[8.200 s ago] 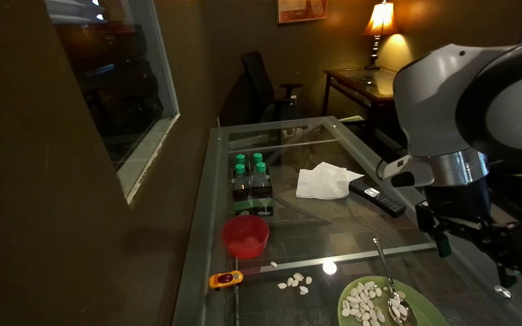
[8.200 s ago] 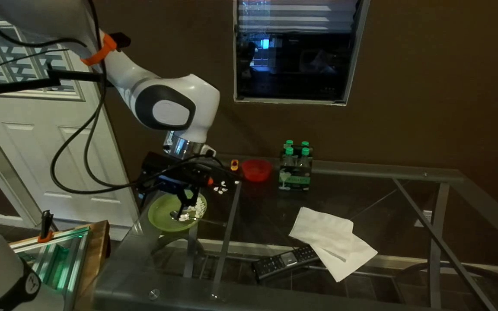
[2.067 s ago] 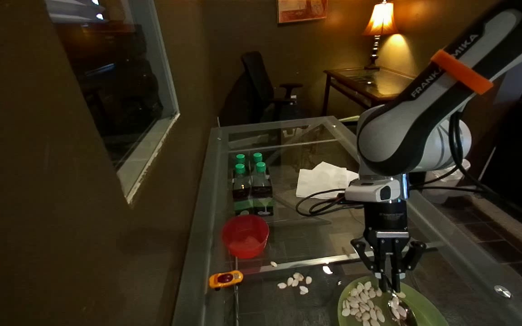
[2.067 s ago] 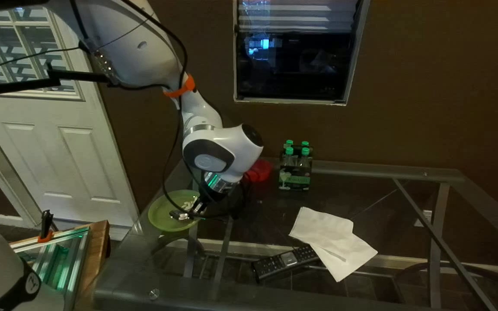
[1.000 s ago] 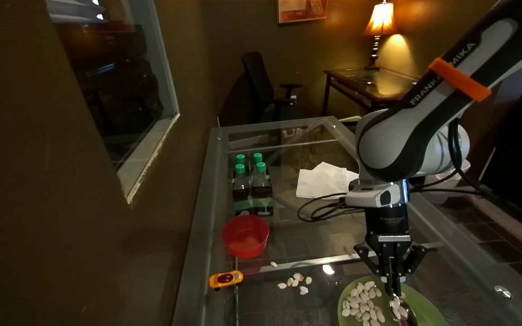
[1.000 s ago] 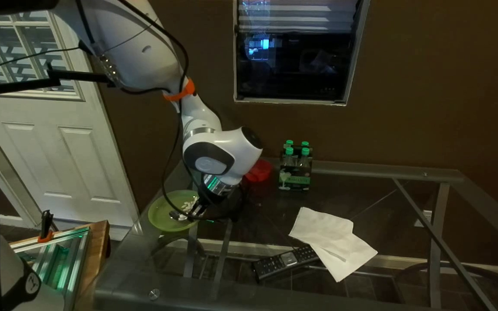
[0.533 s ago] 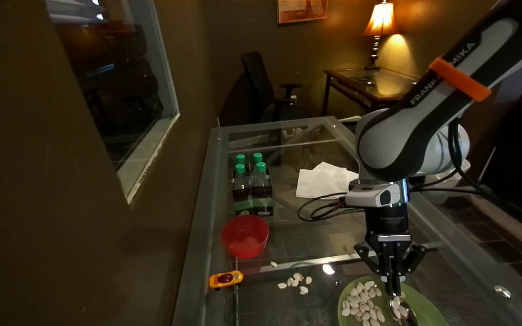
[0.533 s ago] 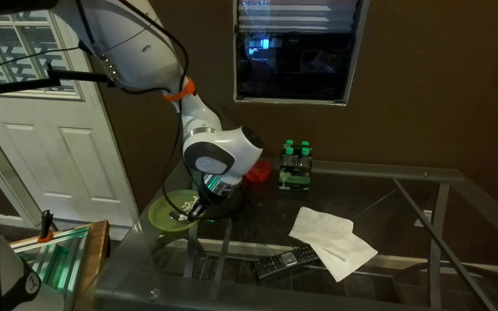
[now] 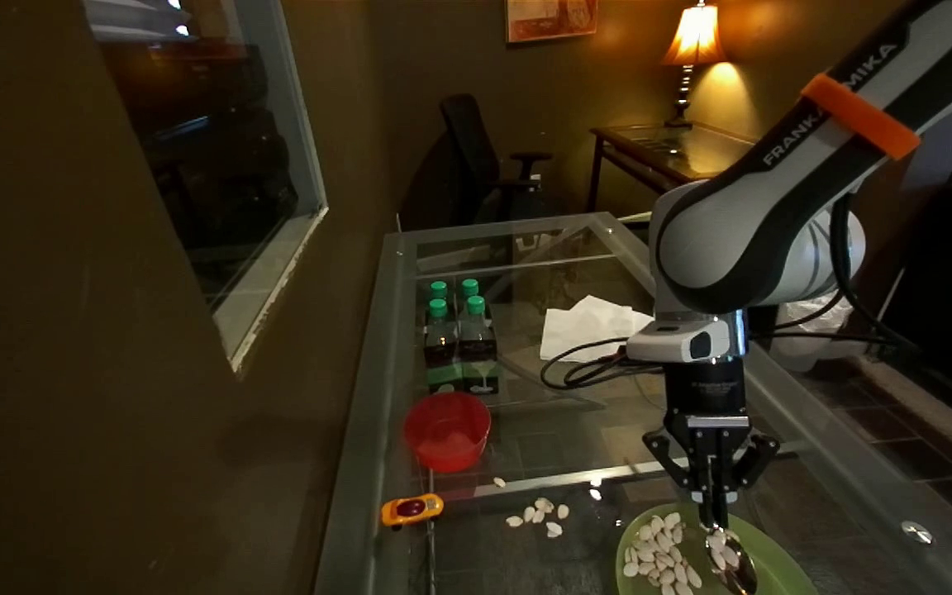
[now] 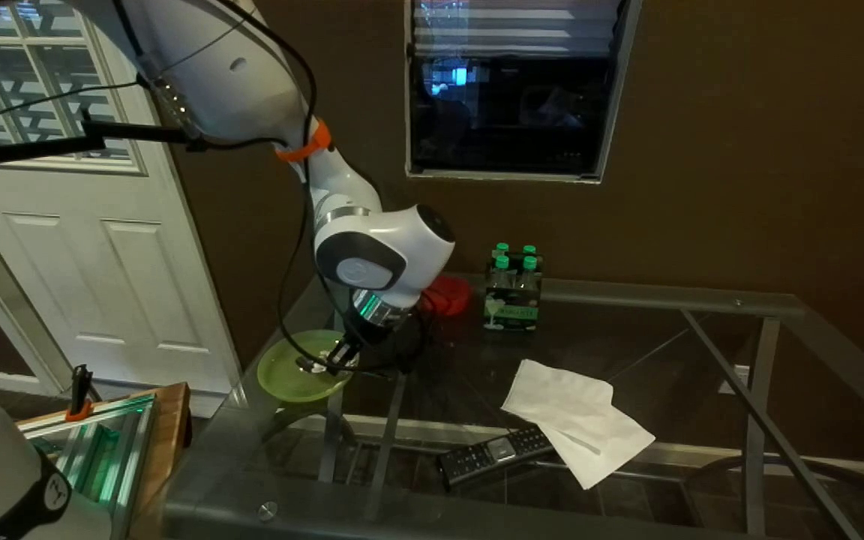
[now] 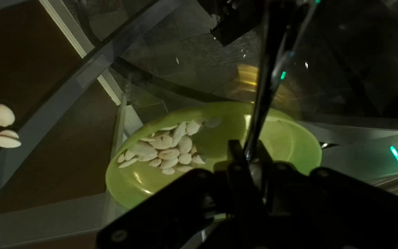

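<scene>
My gripper [image 9: 716, 514] points down over the green plate [image 9: 773, 558], its fingers pinching the handle of a metal spoon [image 9: 744, 577]. The handle of the spoon [image 11: 263, 93] rises from between the fingertips in the wrist view, while the bowl is hidden there behind the gripper [image 11: 249, 152]. In an exterior view the spoon's bowl carries several white seeds; whether it touches the plate I cannot tell. A pile of white seeds [image 11: 168, 152] lies on one side of the plate, beside the gripper.
Loose seeds [image 9: 539, 512] lie on the glass table near a yellow toy car [image 9: 412, 510]. A red bowl [image 9: 449, 434] stands by the wall, in front of green-capped bottles [image 9: 461, 351] in a carton. White napkins [image 10: 582, 420] and a black remote [image 10: 496, 454] lie farther along.
Several seconds ago the gripper was open and off to the side. It came to the spoon and closed on its handle. Over the last half second gripper and spoon have risen slightly.
</scene>
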Action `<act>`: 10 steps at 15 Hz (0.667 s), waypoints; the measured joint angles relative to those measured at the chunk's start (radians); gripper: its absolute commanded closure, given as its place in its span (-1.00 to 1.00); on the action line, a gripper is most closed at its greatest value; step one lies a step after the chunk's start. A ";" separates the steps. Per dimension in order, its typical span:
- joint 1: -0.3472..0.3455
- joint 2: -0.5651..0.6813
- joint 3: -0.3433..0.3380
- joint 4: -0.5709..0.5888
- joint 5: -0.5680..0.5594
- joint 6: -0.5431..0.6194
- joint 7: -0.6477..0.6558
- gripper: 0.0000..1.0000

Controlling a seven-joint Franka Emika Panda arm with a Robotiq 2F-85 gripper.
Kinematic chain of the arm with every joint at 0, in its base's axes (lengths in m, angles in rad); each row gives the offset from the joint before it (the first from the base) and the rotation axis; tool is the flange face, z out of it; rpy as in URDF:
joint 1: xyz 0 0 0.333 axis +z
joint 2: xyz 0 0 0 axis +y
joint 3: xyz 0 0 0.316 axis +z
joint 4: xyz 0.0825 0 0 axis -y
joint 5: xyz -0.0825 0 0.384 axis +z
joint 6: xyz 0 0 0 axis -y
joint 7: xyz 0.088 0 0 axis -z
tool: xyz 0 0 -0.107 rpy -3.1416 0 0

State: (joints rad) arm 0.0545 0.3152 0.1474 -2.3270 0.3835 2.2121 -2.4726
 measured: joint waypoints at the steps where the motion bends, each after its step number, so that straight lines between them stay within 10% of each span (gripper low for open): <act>1: 0.000 -0.014 0.001 0.000 0.001 -0.015 0.012 0.95; 10: -0.001 -0.111 -0.004 0.087 0.009 -0.173 0.230 0.95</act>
State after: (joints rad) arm 0.0532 0.2043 0.1429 -2.2397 0.3920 2.0386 -2.2423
